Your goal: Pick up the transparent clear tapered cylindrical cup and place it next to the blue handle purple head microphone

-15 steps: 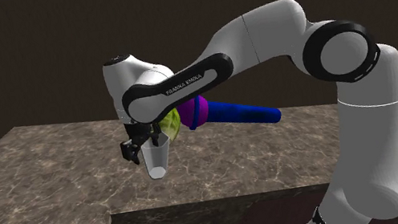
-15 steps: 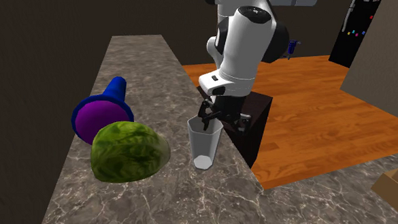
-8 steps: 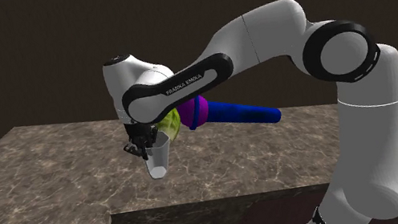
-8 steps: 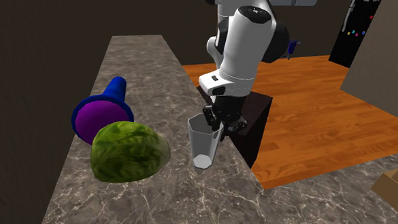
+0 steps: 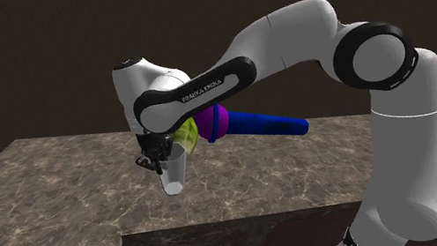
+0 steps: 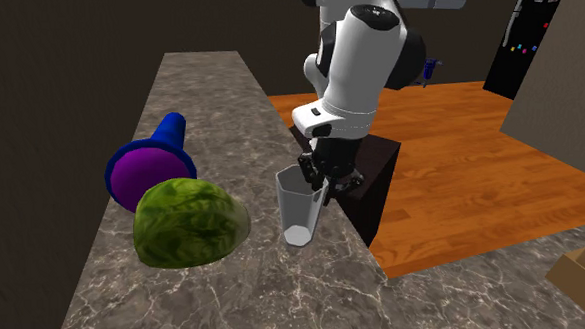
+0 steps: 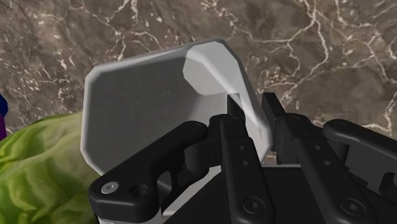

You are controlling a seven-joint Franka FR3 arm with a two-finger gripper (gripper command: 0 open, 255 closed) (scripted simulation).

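Two black fingers point(image 7: 240, 153) of the gripper point(image 7: 257, 118) pinch the wall of the pale, see-through cup point(image 6: 299, 214), one inside the rim and one outside. The cup stands upright near the edge of the marbled counter point(image 6: 213, 96), just beside a green lettuce-like head point(image 6: 190, 223). Whether its base has left the stone is hard to tell. The microphone point(image 6: 140, 178), with purple head and blue handle, lies on the far side of that green head. I judge the grasp made, while the lift, the carry round the greens and the setting down by the microphone are left to do. The hand points straight down, the forearm slopes up to a high elbow, and the arm point(image 5: 395, 127) rises from the stand at the shoulder view's lower right.
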